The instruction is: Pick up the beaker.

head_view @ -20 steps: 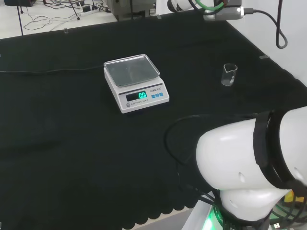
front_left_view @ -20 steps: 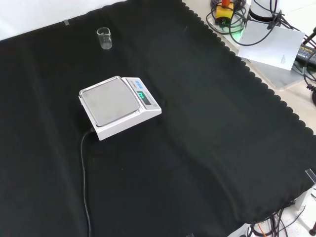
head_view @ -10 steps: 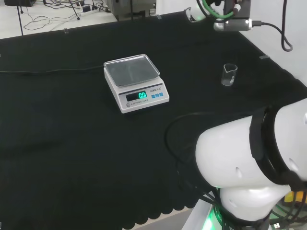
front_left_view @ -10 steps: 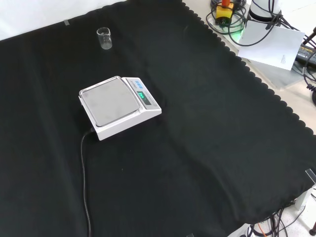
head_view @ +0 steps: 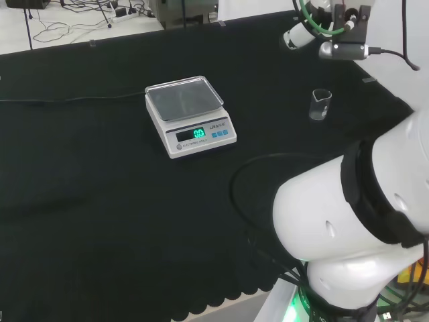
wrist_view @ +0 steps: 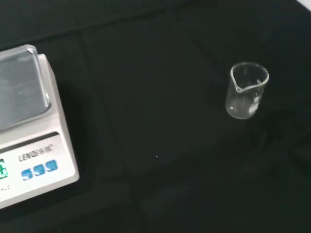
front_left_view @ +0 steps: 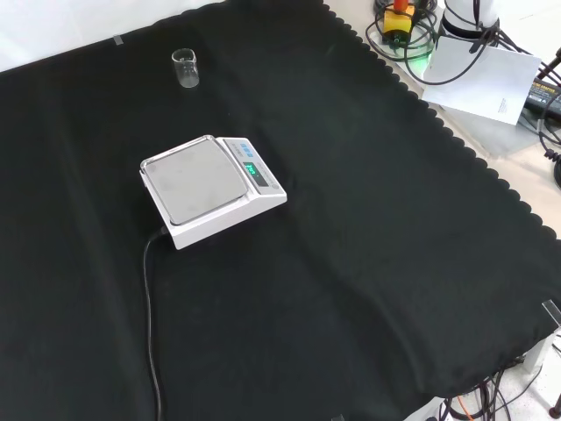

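A small clear glass beaker (head_view: 320, 104) stands upright and looks empty on the black cloth, right of the scale in the head view. In the front view the beaker (front_left_view: 185, 68) is near the cloth's far edge, behind the scale. The wrist view looks down on the beaker (wrist_view: 246, 97) from above and some way off, spout turned toward the scale. The arm's wrist end (head_view: 337, 30), with its black camera mount and green cable, hangs in the air just beyond and above the beaker in the head view. Nothing touches the beaker.
A white electronic scale (head_view: 190, 115) with a steel pan and lit display stands mid-cloth, also visible in the front view (front_left_view: 210, 189) and the wrist view (wrist_view: 29, 126). Its black cable (front_left_view: 149, 316) trails toward the front view's bottom. The arm's big white link (head_view: 348, 221) stands at the head view's lower right.
In the head view the arm's wrist end has moved right and lower, closer to the beaker. The beaker and scale have not moved.
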Available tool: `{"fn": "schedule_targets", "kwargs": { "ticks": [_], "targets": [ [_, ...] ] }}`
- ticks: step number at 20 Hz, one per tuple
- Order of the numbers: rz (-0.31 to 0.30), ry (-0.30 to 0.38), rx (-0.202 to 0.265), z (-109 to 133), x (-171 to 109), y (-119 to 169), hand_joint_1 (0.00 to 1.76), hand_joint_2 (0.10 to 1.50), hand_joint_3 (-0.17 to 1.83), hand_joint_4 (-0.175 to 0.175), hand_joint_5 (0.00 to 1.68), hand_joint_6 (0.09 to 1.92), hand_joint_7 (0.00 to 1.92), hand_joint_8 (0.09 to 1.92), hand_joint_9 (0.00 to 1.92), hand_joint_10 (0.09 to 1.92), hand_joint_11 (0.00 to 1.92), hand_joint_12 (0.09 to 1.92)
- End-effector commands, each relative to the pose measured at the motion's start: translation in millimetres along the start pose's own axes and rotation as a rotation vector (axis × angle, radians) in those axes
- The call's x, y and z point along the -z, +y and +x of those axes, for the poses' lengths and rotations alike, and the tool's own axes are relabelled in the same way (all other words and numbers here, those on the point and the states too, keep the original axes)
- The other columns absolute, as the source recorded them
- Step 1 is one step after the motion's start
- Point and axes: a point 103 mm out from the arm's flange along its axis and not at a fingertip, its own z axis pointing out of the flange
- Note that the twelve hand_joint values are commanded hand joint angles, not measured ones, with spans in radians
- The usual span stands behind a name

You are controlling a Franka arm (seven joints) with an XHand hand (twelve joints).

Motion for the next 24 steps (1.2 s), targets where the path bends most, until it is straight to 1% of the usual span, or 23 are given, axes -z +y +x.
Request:
{"fn": "schedule_targets", "kwargs": {
  "ticks": [1,4,7,8,10,13,17,24],
  "targets": [
    [0.042,0.038,-0.014,-42,-31,63,0.57,0.81,0.38,0.035,0.48,0.12,0.44,0.59,0.54,0.69,0.01,1.48],
    [0.068,0.061,-0.029,-52,-45,84,0.57,0.81,0.38,0.034,0.48,0.12,0.44,0.59,0.54,0.69,0.00,1.48],
    [0.082,0.108,-0.061,-67,-63,100,0.57,0.81,0.38,0.031,0.49,0.12,0.44,0.59,0.54,0.69,0.00,1.48],
    [0.077,0.111,-0.071,-69,-68,103,0.57,0.81,0.38,0.029,0.49,0.12,0.44,0.59,0.54,0.69,0.01,1.48],
    [0.069,0.095,-0.089,-72,-78,110,0.57,0.81,0.38,0.024,0.50,0.12,0.45,0.60,0.54,0.69,0.01,1.48],
    [0.089,0.091,-0.109,-77,-90,122,0.58,0.81,0.38,0.018,0.52,0.13,0.46,0.60,0.54,0.69,0.02,1.48],
    [0.122,0.111,-0.110,-82,-102,141,0.58,0.81,0.38,0.016,0.52,0.13,0.46,0.60,0.55,0.70,0.03,1.47],
    [0.140,0.087,-0.081,-73,-104,168,0.59,0.81,0.37,0.014,0.53,0.13,0.46,0.60,0.55,0.70,0.04,1.47]
  ]
}}
